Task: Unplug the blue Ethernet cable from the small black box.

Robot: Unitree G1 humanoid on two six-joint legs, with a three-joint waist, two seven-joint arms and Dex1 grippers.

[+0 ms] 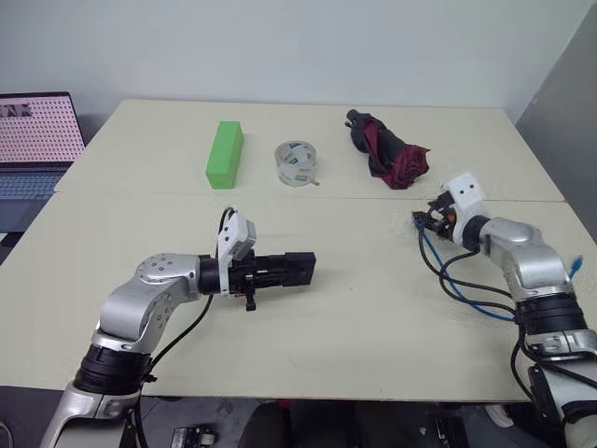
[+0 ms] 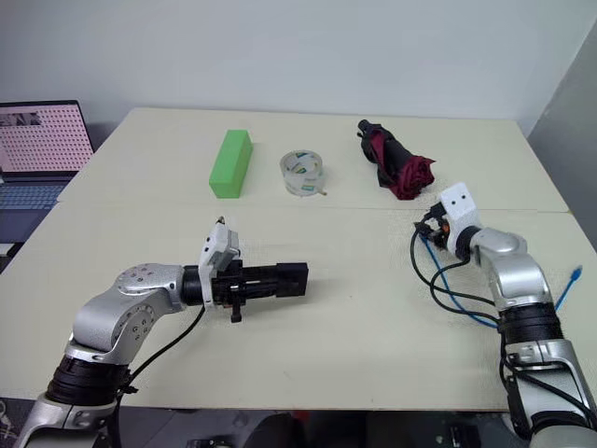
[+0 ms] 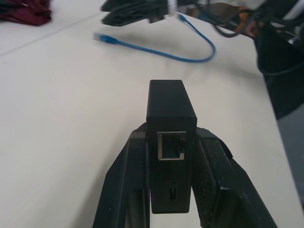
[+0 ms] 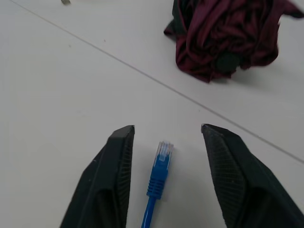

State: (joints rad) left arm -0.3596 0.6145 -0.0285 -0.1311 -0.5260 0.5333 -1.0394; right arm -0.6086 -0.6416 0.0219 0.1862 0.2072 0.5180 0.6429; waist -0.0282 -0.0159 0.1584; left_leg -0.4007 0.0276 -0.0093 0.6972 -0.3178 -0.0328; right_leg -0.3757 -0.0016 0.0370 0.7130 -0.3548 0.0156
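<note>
Already the unplugging looks done: the left end effector (image 3: 171, 190) is clamped on the small matte black box (image 3: 170, 107), its port empty, while the thin blue Ethernet cable (image 4: 159, 178) lies loose on the pale tabletop (image 1: 373, 308) between the right end effector's (image 4: 166, 137) parted fingers.

Silver-grey jointed arms, black ribbed forearm cuffs, white wrist camera blocks, loose black wires, matte black textured jaws

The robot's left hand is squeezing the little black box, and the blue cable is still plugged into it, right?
Not quite. The left gripper is squeezing the small black box, but its port is empty, as the left wrist view shows. The blue Ethernet cable is unplugged; its plug lies on the table between the right gripper's open fingers.
</note>
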